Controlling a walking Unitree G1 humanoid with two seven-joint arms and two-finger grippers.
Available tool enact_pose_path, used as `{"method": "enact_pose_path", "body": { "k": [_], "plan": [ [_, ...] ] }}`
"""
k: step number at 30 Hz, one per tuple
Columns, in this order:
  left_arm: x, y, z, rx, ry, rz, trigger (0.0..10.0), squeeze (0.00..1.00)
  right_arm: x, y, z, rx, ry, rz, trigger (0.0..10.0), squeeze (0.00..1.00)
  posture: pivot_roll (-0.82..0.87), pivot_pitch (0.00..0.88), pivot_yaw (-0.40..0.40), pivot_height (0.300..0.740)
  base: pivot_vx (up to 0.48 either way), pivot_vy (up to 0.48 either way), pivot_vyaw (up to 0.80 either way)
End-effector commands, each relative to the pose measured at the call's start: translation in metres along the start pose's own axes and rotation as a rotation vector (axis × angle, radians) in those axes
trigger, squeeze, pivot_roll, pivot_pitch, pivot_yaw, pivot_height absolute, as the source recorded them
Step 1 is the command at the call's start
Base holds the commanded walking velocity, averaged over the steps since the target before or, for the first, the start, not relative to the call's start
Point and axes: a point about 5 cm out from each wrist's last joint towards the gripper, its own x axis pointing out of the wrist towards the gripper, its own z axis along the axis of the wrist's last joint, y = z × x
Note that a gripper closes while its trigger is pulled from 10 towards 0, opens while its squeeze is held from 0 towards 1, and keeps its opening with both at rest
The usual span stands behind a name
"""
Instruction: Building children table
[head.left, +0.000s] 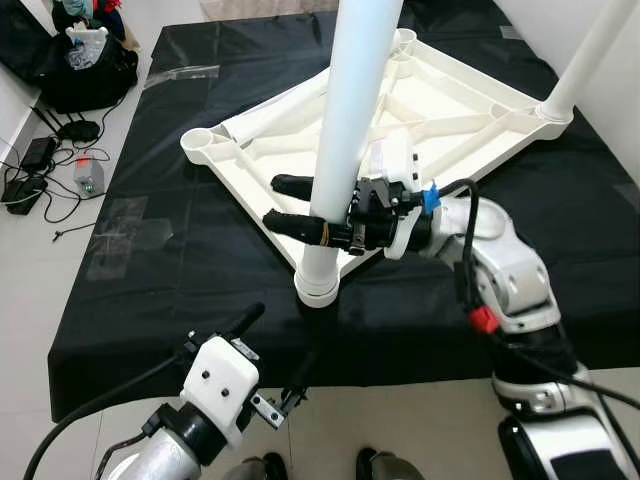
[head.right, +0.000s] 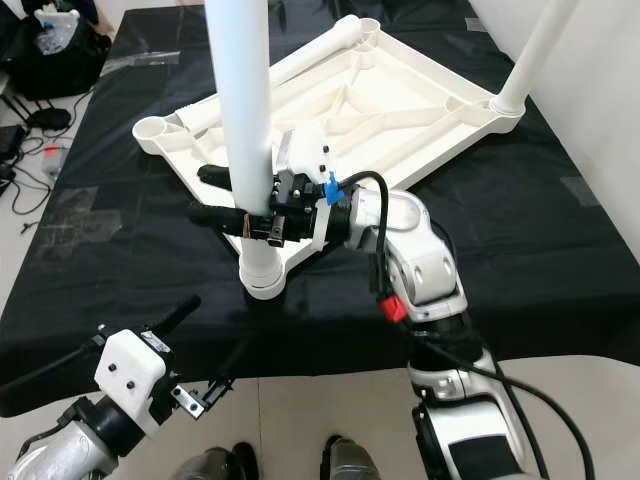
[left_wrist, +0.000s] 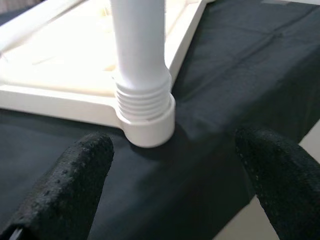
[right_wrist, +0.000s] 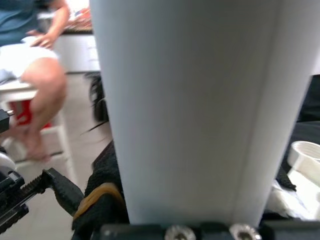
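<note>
The right arm reaches forward over the near edge of the counter, which is draped in black cloth, with its elbow bent and its forearm turned in toward the middle. Its right pincer is clamped on an upright white leg, one black finger passing on each side of the tube just above the threaded foot. In the right wrist view that leg stands pressed against the pincer's base.

The left arm is held low, in front of the counter's near edge, forearm angled up. Its left pincer is spread wide and holds nothing; the left wrist view shows its two black fingers well apart, aimed at the leg's threaded end where it sits in a corner socket.

The white tabletop lies upside down near the middle of the counter, ribs facing up. Three legs can be counted: the gripped one at the near corner, a second upright leg in the far right corner socket, and a third leg lying flat along the tabletop's left edge. The left corner socket is open.

A person's bare legs appear in the right wrist view.
</note>
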Motion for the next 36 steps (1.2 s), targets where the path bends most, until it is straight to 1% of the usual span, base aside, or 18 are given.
{"method": "enact_pose_path", "body": {
  "k": [1, 2, 3, 5, 8, 9, 11, 12, 14, 17, 19, 20, 21, 23, 27, 28, 29, 36],
  "plan": [
    [-0.003, -0.003, 0.0, 0.0, 0.017, -0.007, 10.0, 0.0, 0.004, 0.008, -0.029, 0.121, 0.105, 0.09, 0.0, 0.0, 0.03, 0.305, 0.013, 0.74, 0.0, 0.0, 0.0],
    [-0.003, -0.004, 0.001, -0.002, 0.015, -0.009, 10.0, 0.0, 0.004, 0.005, -0.026, 0.115, 0.119, 0.129, 0.0, 0.0, 0.02, 0.311, 0.011, 0.74, 0.0, 0.0, 0.0],
    [-0.003, -0.004, 0.001, -0.002, 0.015, -0.009, 10.0, 0.0, 0.004, 0.005, -0.026, 0.115, 0.119, 0.129, 0.0, 0.0, 0.02, 0.311, 0.011, 0.74, 0.0, 0.0, 0.0],
    [-0.004, -0.006, 0.003, -0.007, 0.013, -0.012, 10.0, 0.0, 0.007, 0.001, -0.021, 0.094, 0.146, 0.197, 0.0, 0.0, 0.02, 0.316, 0.007, 0.74, 0.0, 0.0, 0.0],
    [-0.004, -0.006, 0.003, -0.008, 0.012, -0.012, 10.0, 0.0, 0.011, -0.001, -0.02, 0.081, 0.157, 0.214, 0.0, 0.0, 0.02, 0.317, 0.006, 0.74, 0.0, 0.0, 0.0],
    [-0.003, -0.007, 0.003, -0.009, 0.011, -0.013, 10.0, 0.0, 0.015, -0.002, -0.018, 0.069, 0.169, 0.224, 0.0, 0.0, 0.02, 0.318, 0.001, 0.74, 0.0, 0.0, 0.0],
    [-0.003, -0.007, 0.003, -0.009, 0.011, -0.013, 10.0, 0.0, 0.015, -0.002, -0.018, 0.069, 0.169, 0.224, 0.0, 0.0, 0.02, 0.318, 0.001, 0.74, 0.0, 0.0, 0.0],
    [-0.003, -0.007, 0.004, -0.009, 0.011, -0.011, 10.0, 0.0, 0.023, -0.002, -0.018, 0.06, 0.194, 0.222, 0.0, 0.0, 0.02, 0.321, -0.002, 0.74, 0.0, 0.0, 0.0],
    [-0.003, -0.007, 0.004, -0.008, 0.011, -0.01, 10.0, 0.0, 0.024, -0.002, -0.018, 0.062, 0.2, 0.215, 0.0, 0.0, 0.02, 0.321, -0.002, 0.74, 0.0, 0.0, 0.0],
    [-0.003, -0.007, 0.004, -0.008, 0.011, -0.01, 10.0, 0.0, 0.026, -0.006, -0.019, 0.085, 0.204, 0.186, 0.0, 0.0, 0.01, 0.32, -0.002, 0.74, 0.0, 0.0, 0.0],
    [-0.003, -0.008, 0.004, -0.008, 0.011, -0.01, 10.0, 0.0, 0.025, -0.01, -0.021, 0.094, 0.213, 0.155, 0.0, 0.0, 0.01, 0.32, -0.002, 0.74, 0.0, 0.0, 0.0],
    [-0.004, -0.008, 0.005, -0.008, 0.012, -0.01, 10.0, 0.0, 0.023, -0.014, -0.024, 0.109, 0.229, 0.117, 0.0, 0.0, 0.01, 0.321, -0.003, 0.74, 0.0, 0.0, 0.0],
    [-0.004, -0.008, 0.005, -0.008, 0.012, -0.01, 10.0, 0.0, 0.023, -0.014, -0.024, 0.109, 0.229, 0.117, 0.0, 0.0, 0.01, 0.321, -0.003, 0.74, 0.0, 0.0, 0.0],
    [-0.004, -0.008, 0.005, -0.008, 0.013, -0.01, 10.0, 0.0, 0.019, -0.019, -0.031, 0.146, 0.249, 0.041, 0.0, 0.0, 0.01, 0.321, -0.003, 0.74, 0.0, 0.0, 0.0],
    [-0.004, -0.008, 0.005, -0.008, 0.013, -0.01, 10.0, 0.0, 0.017, -0.02, -0.034, 0.173, 0.251, 0.008, 0.0, 0.0, 0.01, 0.321, -0.003, 0.74, 0.0, 0.0, 0.0],
    [-0.004, -0.008, 0.005, -0.007, 0.014, -0.009, 10.0, 0.0, 0.014, -0.016, -0.039, 0.201, 0.242, -0.034, 0.0, 0.0, 0.0, 0.326, 0.004, 0.74, 0.0, 0.0, 0.0],
    [-0.004, -0.008, 0.005, -0.007, 0.014, -0.009, 10.0, 0.0, 0.014, -0.016, -0.039, 0.201, 0.242, -0.034, 0.0, 0.0, 0.0, 0.326, 0.004, 0.74, 0.0, 0.0, 0.0],
    [-0.004, -0.006, 0.005, -0.002, 0.017, -0.013, 10.0, 0.0, 0.005, -0.003, -0.05, 0.277, 0.214, -0.147, 0.0, 0.0, 0.0, 0.328, 0.017, 0.74, 0.0, 0.0, 0.0]
  ]
}}
